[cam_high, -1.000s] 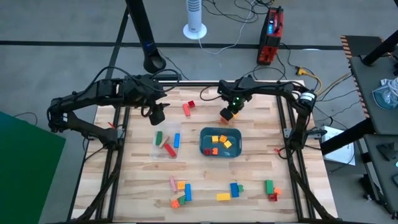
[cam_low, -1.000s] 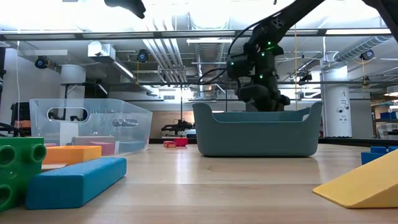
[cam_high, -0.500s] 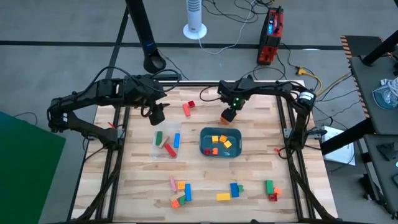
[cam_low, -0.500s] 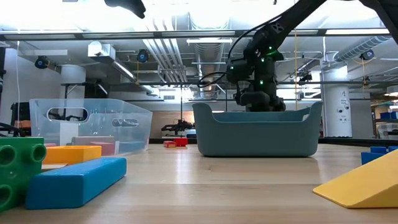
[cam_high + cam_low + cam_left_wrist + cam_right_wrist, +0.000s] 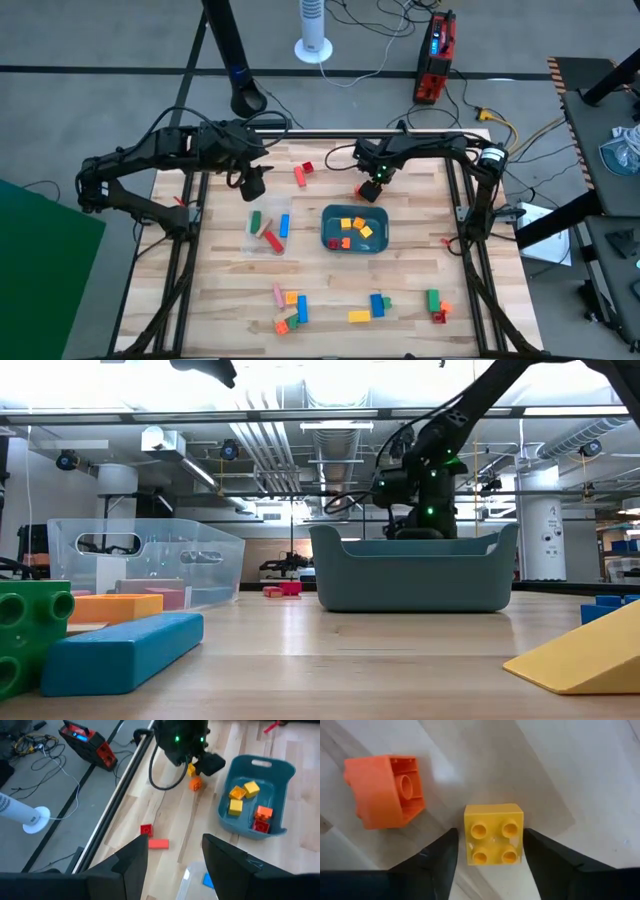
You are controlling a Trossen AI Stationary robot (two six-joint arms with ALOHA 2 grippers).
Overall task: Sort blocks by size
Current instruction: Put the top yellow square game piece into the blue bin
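A yellow cube block [image 5: 494, 834] sits studs up on the table beyond the teal tray [image 5: 327, 215]. An orange cube [image 5: 385, 790] lies tipped over beside it. My right gripper [image 5: 492, 855] points down over the yellow cube, open, one finger on each side of it; I cannot tell whether either finger touches. The left wrist view shows the yellow cube [image 5: 191, 769] and the orange cube [image 5: 195, 784] under that gripper. My left gripper [image 5: 252, 187] hangs open above the table's far left, holding nothing. Several cubes lie in the tray.
A clear container [image 5: 268, 225] left of the tray holds green, red and blue bars. Two red blocks [image 5: 302, 172] lie near the far edge. Loose blocks lie in groups along the near edge [image 5: 290, 308], [image 5: 375, 305], [image 5: 436, 303]. Bare wood lies between tray and near blocks.
My right gripper has come down toward the table behind the teal tray and shifted a little toward the right edge, ending low over the yellow cube. The left arm has kept still.
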